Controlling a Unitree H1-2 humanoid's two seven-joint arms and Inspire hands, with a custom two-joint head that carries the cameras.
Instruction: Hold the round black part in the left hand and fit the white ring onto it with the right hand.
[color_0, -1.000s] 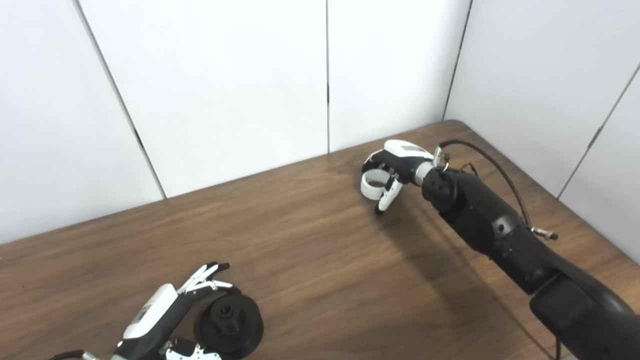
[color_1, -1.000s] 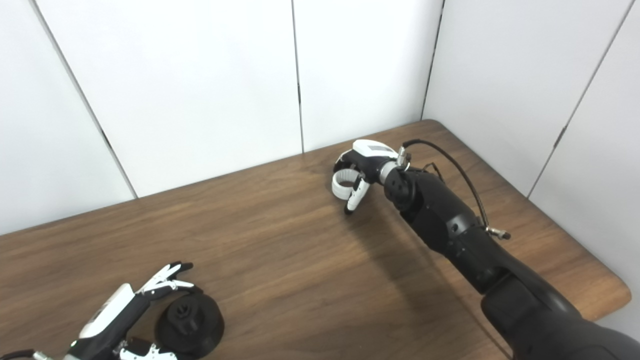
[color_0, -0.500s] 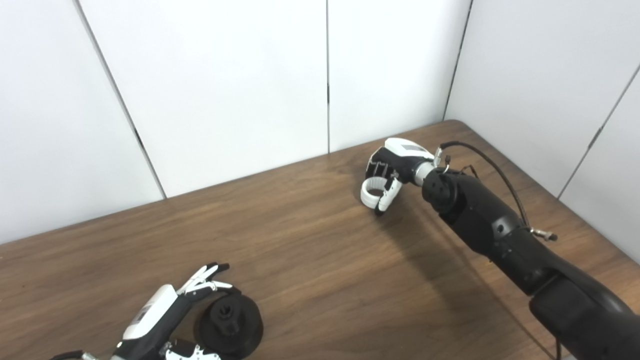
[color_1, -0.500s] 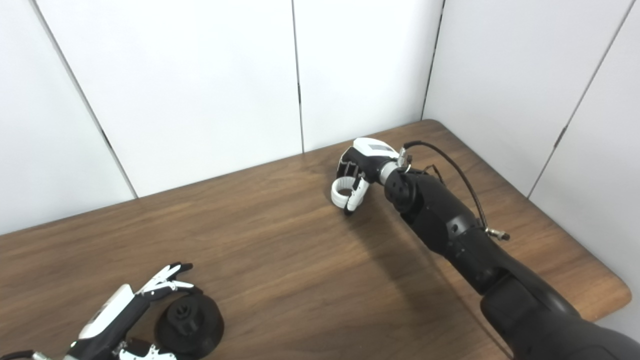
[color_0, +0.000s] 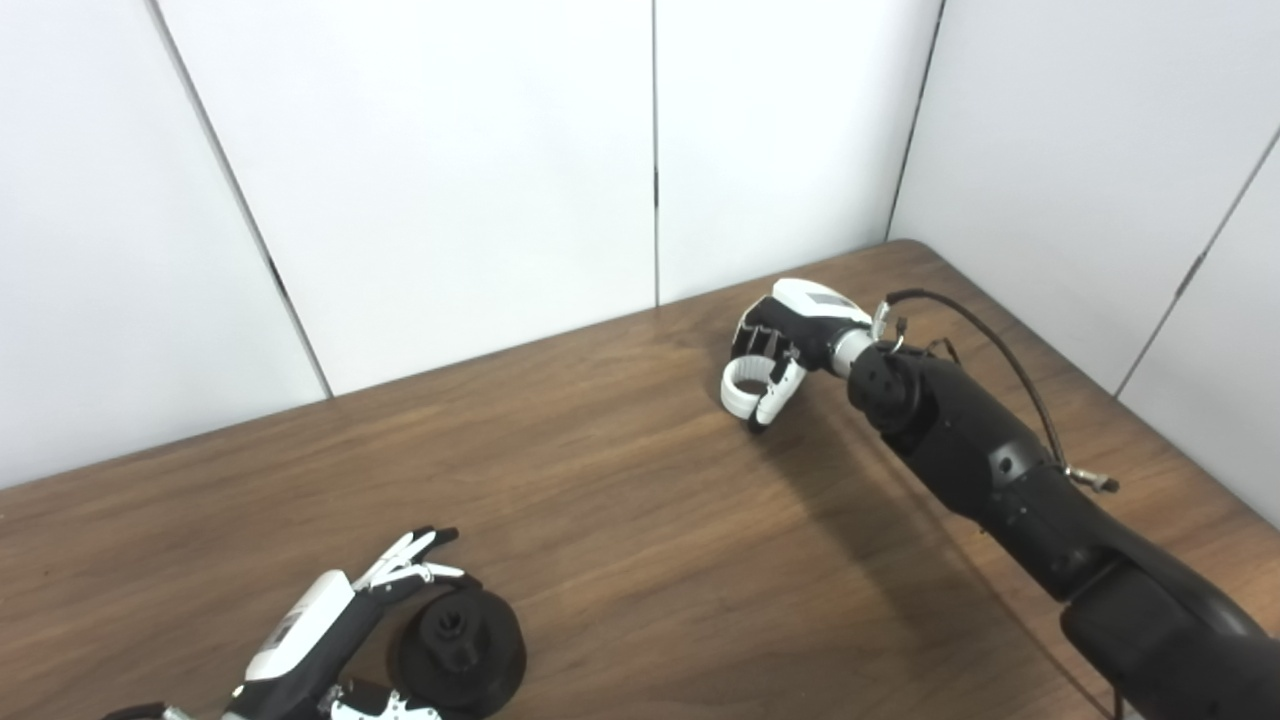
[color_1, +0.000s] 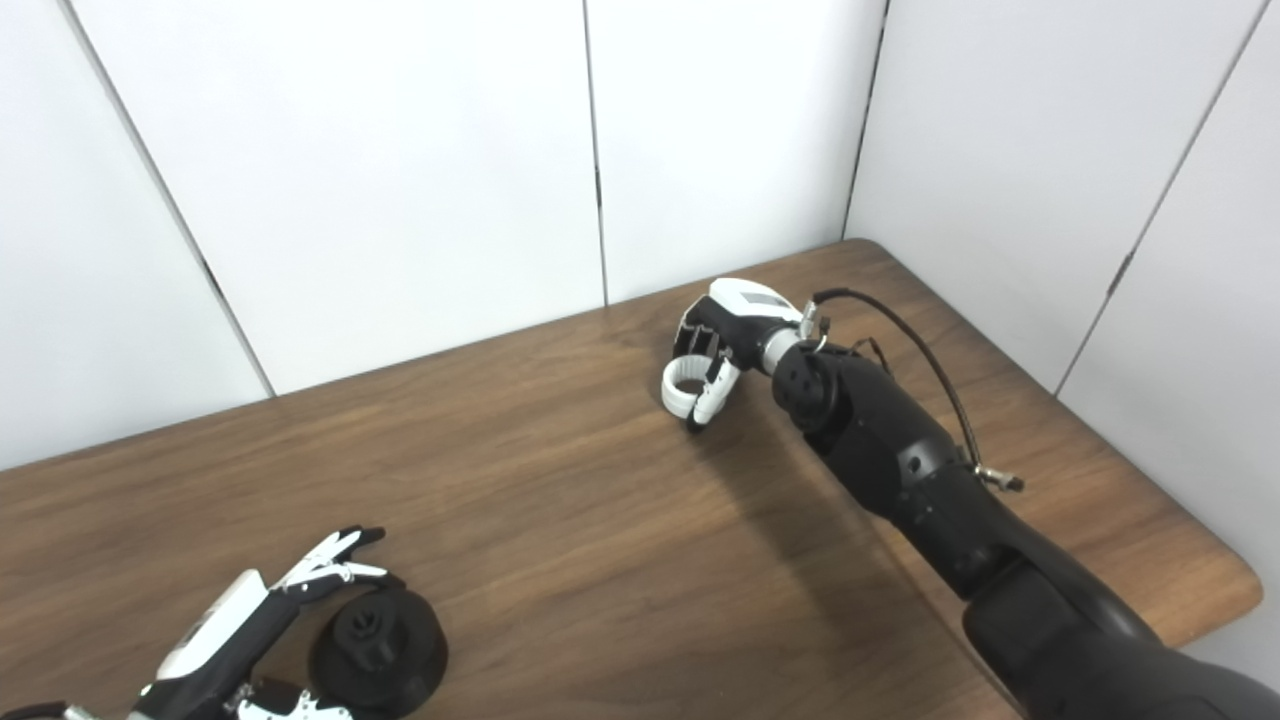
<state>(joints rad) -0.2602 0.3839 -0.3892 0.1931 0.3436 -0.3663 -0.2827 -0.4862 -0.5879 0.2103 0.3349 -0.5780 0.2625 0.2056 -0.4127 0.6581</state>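
Observation:
The round black part (color_0: 462, 640) lies flat on the wooden table (color_0: 620, 520) at the near left, its hub pointing up. My left hand (color_0: 330, 640) rests just left of it, open, fingers spread along its rim and thumb near its front edge. Far across the table, my right hand (color_0: 775, 345) is shut on the white ring (color_0: 742, 388), fingers behind it and thumb in front. The ring sits low, at or just above the tabletop.
White wall panels stand close behind the table and along its right side. The table's rounded far right corner (color_1: 870, 245) lies just beyond the right hand. A black cable (color_0: 1000, 350) loops over the right forearm.
The right hand's fingers have curled in and shut on the white ring, and the forearm has shifted slightly. The left hand and the black part have not moved.

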